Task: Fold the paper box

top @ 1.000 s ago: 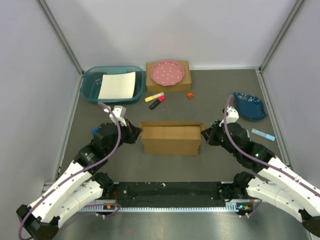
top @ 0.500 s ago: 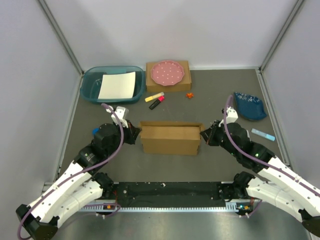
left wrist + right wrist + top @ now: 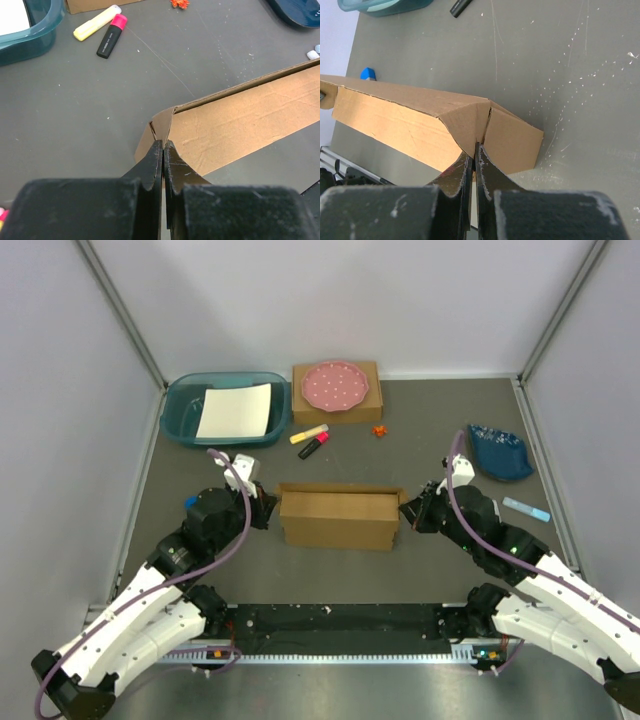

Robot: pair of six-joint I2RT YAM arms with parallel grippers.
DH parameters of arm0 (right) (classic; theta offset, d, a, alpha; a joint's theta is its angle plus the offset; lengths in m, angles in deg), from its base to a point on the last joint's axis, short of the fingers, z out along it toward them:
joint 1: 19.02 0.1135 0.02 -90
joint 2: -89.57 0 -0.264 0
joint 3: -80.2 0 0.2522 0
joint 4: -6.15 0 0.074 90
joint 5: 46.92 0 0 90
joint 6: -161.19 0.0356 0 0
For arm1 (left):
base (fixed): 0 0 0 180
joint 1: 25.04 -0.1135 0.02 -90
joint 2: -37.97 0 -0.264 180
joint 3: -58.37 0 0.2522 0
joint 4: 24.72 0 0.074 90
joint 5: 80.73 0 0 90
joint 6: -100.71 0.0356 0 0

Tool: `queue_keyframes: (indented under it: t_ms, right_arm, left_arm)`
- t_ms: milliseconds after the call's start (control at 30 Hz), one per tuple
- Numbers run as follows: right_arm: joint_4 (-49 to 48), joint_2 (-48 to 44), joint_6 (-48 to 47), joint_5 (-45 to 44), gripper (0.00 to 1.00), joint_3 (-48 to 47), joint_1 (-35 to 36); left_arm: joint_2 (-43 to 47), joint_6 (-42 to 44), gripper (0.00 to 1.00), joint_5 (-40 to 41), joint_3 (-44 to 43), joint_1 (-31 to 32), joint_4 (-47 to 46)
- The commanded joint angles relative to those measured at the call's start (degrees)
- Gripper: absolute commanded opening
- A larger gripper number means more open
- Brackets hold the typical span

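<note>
The paper box (image 3: 340, 520) is a long brown cardboard piece lying crosswise in the middle of the table, its walls folded up. My left gripper (image 3: 272, 512) is at its left end, shut on the folded corner flap (image 3: 161, 125). In the left wrist view the gripper (image 3: 163, 144) pinches the cardboard edge, and the box (image 3: 250, 120) runs off to the right. My right gripper (image 3: 405, 510) is at the right end. In the right wrist view it (image 3: 476, 146) is shut on the end flap seam of the box (image 3: 395, 125).
A teal bin (image 3: 180, 400) holding white paper stands at the back left. A smaller brown box (image 3: 370, 375) with a pink dotted plate is behind. Yellow (image 3: 308, 433) and pink (image 3: 314, 445) markers lie between. A blue bowl (image 3: 500, 452) and a light blue item (image 3: 526, 509) lie right.
My left wrist has shifted slightly forward and to the right, and the box's left end has moved a little left. The right arm has barely moved.
</note>
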Motion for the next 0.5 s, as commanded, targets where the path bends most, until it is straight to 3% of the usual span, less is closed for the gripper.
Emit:
queue_keyframes:
  t_ms: [0, 467]
  right_arm:
    - [8.30, 1.40, -0.61, 1.68, 0.00, 2.00, 1.13]
    - [8.22, 1.40, -0.52, 1.77, 0.00, 2.00, 1.13]
  left_arm:
    - [0.15, 2.80, 0.00, 2.94, -2.51, -0.19, -1.27]
    - [-1.52, -3.35, 0.00, 0.21, -4.53, -0.19, -1.80]
